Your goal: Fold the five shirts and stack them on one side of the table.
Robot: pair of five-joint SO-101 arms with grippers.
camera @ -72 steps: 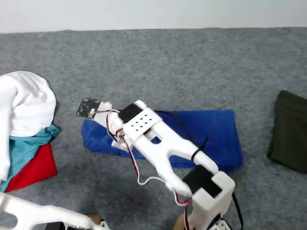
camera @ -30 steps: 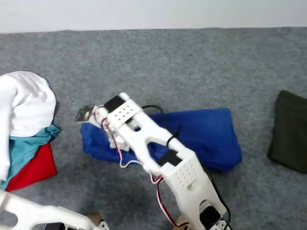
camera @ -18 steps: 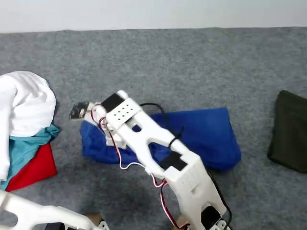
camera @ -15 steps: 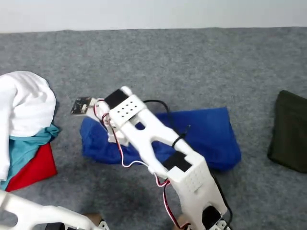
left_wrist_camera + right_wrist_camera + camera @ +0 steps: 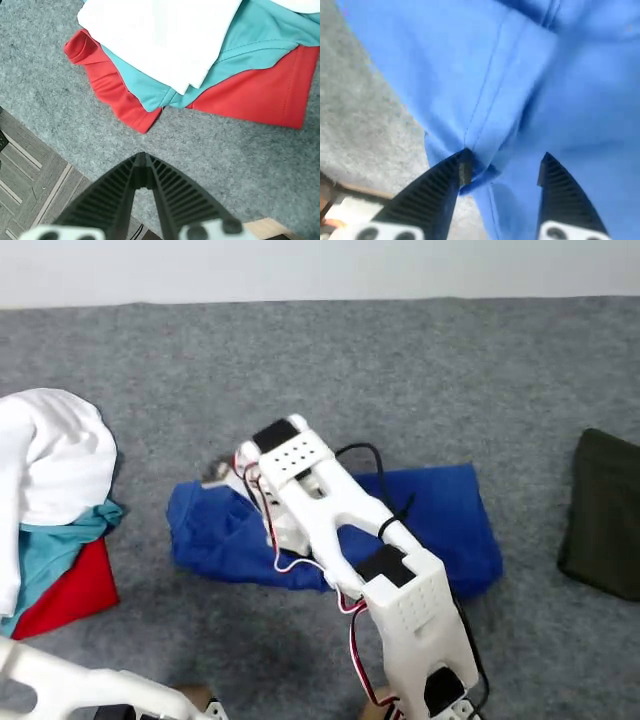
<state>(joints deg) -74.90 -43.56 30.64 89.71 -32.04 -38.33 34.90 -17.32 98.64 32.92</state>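
no readable text, label, number or sign anywhere

Brightly, evenly lit from overhead. Soft, faint shadows thrown under the arm [image 5: 335,505] onto the blue shirt [image 5: 450,515] and the grey table [image 5: 400,370]. In the right wrist view, darker shade within the shirt's folds.

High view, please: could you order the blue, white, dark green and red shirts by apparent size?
1. blue shirt
2. white shirt
3. dark green shirt, smaller than white; frame edge cuts both
4. red shirt, mostly covered
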